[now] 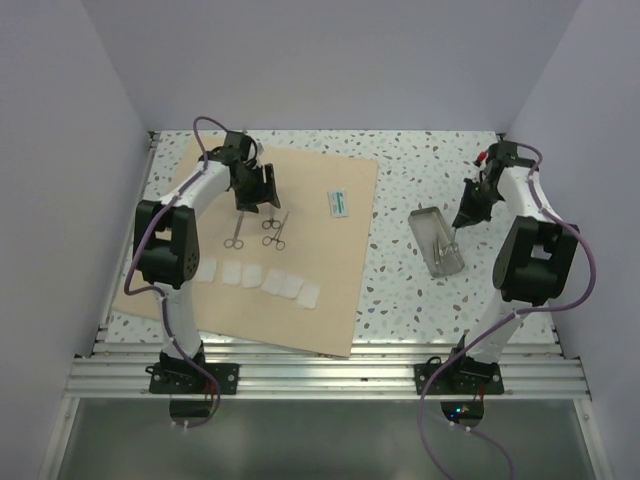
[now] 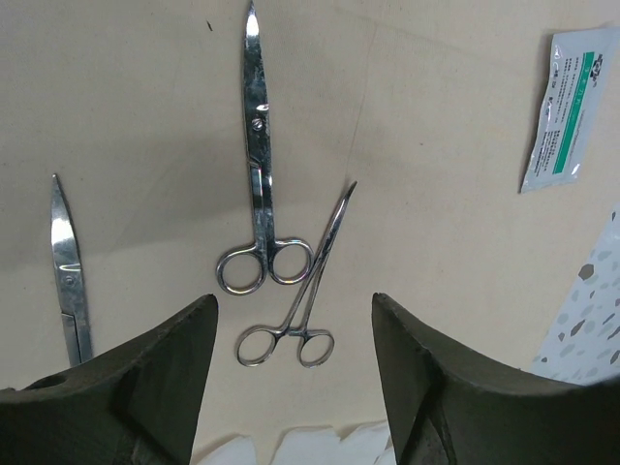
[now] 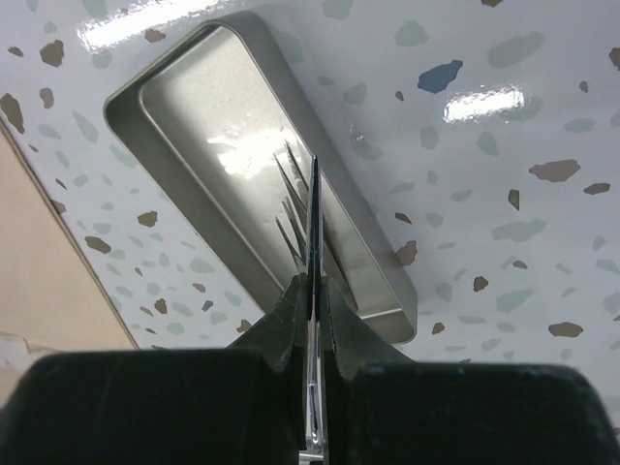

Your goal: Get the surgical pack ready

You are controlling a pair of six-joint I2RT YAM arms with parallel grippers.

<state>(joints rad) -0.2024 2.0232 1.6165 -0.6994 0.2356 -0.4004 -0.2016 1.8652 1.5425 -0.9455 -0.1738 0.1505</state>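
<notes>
Forceps [image 2: 314, 289], lower centre: likely stiff, slick, light steel; take by shank | my left gripper [image 2: 293, 325] spread above | my right gripper [image 3: 312, 291] pinching steel instrument [image 3: 313, 223] at tray [image 3: 184, 116]

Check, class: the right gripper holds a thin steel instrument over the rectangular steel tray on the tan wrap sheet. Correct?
No. The top external view shows the rectangular steel tray on the speckled white tabletop, beside the tan wrap sheet. The right gripper holds a thin steel instrument over it.

Bright, even overhead light with soft shadows; glare patches on the steel tray [image 3: 184, 107] and glossy tabletop [image 3: 484, 102].
</notes>
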